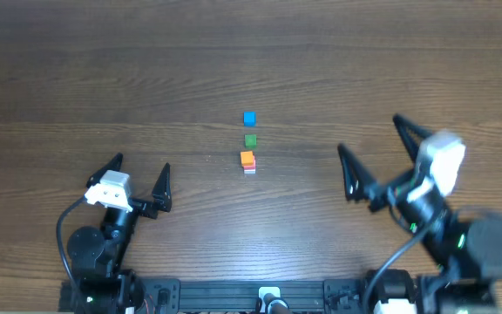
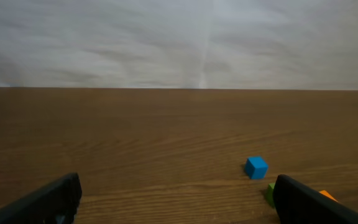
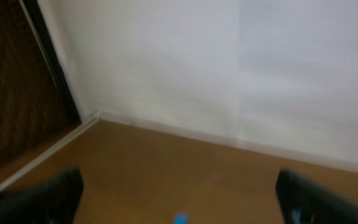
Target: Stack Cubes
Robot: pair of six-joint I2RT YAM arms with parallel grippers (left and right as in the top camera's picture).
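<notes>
The left gripper (image 1: 139, 174) and right gripper (image 1: 370, 136) are being held spread and empty, likely readied for the unstacked blue cube (image 1: 249, 119) and green cube (image 1: 250, 140).

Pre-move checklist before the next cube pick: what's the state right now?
1. Left gripper open, empty: ok.
2. Right gripper open, empty: ok.
3. Blue cube alone on the table, gap to the green cube: ok.
4. Orange cube sits on a lower cube: ok.
5. That stack is square: cannot tell.
6. All cubes stacked: not ok, blue and green are loose.
</notes>
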